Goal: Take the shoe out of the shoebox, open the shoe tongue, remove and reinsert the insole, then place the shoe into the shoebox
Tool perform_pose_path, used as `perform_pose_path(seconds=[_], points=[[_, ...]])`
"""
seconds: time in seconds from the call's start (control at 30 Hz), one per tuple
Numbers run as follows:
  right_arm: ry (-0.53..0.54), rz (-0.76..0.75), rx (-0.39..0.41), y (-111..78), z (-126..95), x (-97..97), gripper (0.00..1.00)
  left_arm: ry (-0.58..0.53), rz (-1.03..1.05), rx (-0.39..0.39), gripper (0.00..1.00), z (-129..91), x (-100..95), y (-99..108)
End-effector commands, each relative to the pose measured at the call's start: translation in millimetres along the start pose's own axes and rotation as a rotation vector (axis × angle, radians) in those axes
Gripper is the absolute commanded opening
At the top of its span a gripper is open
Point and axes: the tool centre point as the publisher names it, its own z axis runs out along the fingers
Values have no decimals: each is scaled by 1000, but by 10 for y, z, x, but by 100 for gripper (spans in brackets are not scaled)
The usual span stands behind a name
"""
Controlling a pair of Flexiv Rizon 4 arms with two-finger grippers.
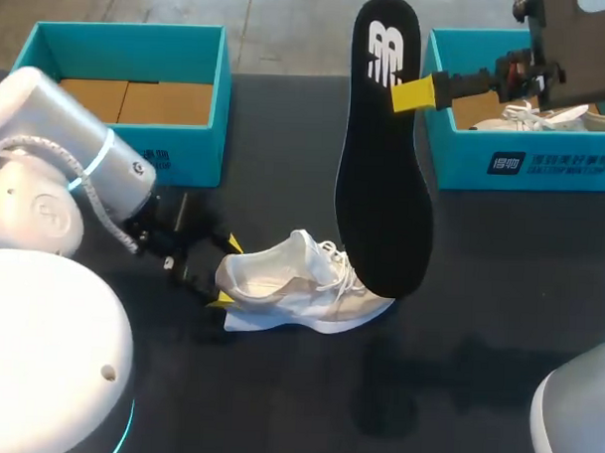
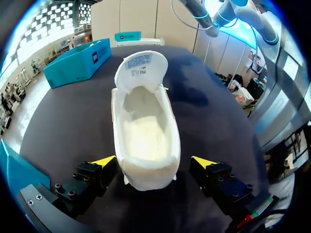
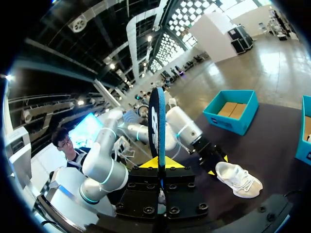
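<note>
Right gripper [image 1: 414, 94]: clamped on the insole near its narrower end, the one with the white logo. It is held high above the table, in front of the right shoebox. In the right wrist view the two yellow tips [image 3: 158, 164] press the insole from both sides.
Left gripper [image 1: 226, 273]: fingers spread, low at the table, one on each side of the shoe's heel. In the left wrist view a strip of table shows between one fingertip [image 2: 204, 161] and the heel, so nothing is gripped.
Insole [image 1: 384, 160]: black, hanging lengthwise with the wider end down. From the head view its lower end overlaps the shoe's laced part, and I cannot tell whether the two touch. From the right wrist it appears edge-on, as a thin dark blade.
Shoe [image 1: 301, 281]: white, standing on its sole near the middle of the table, outside both boxes. Its heel is toward the left gripper and its toe points away from it.
Tongue [image 2: 141, 65]: lifted up and forward, its label side facing the left wrist camera. The shoe's mouth is wide open onto a pale interior.
Left shoebox [image 1: 201, 153]: teal, open, at the far left of the table, with a brown cardboard floor showing.
Right shoebox [image 1: 543, 163]: teal, open, at the far right.
Second shoe [image 1: 545, 118]: white, lying inside the right shoebox.
Table [image 1: 276, 405]: dark, matte surface.
</note>
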Motion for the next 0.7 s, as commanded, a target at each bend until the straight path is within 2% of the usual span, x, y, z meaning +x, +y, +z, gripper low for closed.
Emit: perform_pose_path(seconds=[0.03, 0.23, 0.43, 0.7], points=[[0, 1, 4, 27, 29, -6, 0, -12, -2, -221, 100, -65, 28, -47], [0, 1, 4, 27, 29, -6, 0, -45, 20, -336, 100, -180, 40, -62], [0, 1, 4, 27, 29, -6, 0, -49, 35, -390, 100, -313, 22, -69], [0, 1, 4, 27, 29, -6, 0, -63, 36, -425, 100, -443, 65, -83]])
